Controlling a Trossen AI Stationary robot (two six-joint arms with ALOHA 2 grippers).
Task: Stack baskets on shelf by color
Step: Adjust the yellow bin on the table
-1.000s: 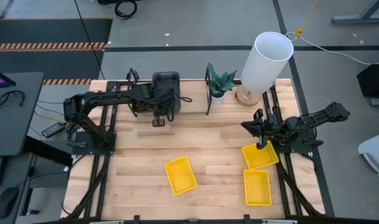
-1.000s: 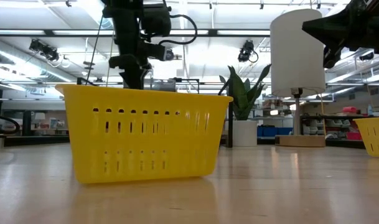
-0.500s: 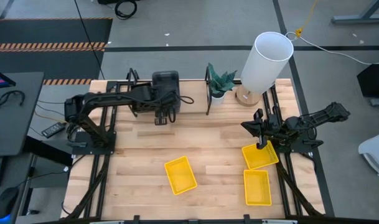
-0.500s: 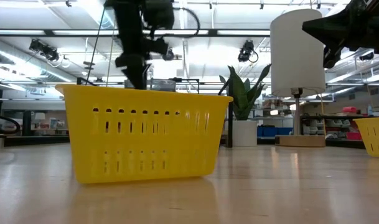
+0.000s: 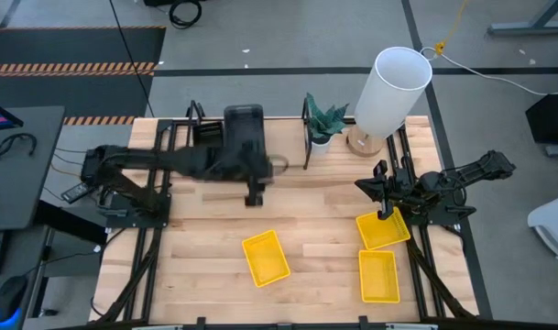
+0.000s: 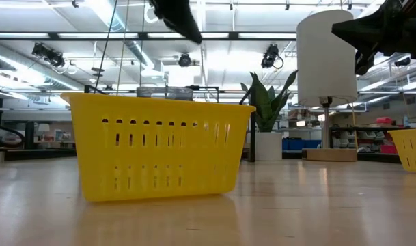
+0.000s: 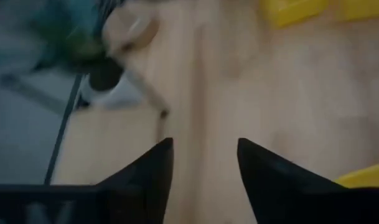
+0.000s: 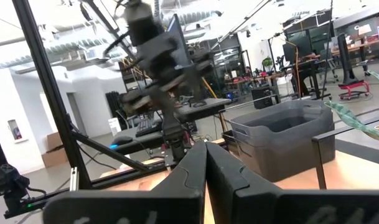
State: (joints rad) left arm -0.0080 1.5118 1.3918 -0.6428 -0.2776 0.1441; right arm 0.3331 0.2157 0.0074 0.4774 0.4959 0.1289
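Observation:
A stack of dark grey baskets [image 5: 244, 122] stands on the shelf [image 5: 283, 139] at the table's far edge; it also shows in the right wrist view [image 8: 282, 130]. Three yellow baskets lie on the tabletop: one near the middle [image 5: 265, 258], two at the right [image 5: 382, 231] [image 5: 378, 276]. My left gripper [image 5: 254, 194] [image 7: 205, 155] hangs open with nothing between its fingers, in front of the shelf and on the far side of the middle yellow basket. My right gripper [image 5: 386, 213] [image 8: 206, 162] is shut and hangs level over the far corner of a right-hand yellow basket.
A potted plant [image 5: 324, 124] and a tall white lamp [image 5: 388, 92] stand at the far edge, right of the shelf. Bare wood lies between the shelf and the yellow baskets. The middle yellow basket [image 6: 156, 147] fills the low view's foreground.
My left gripper has drawn back from the grey stack on the shelf, going toward the table's near edge and a little to the right, and has risen out of the low view's middle. The grey stack stays on the shelf.

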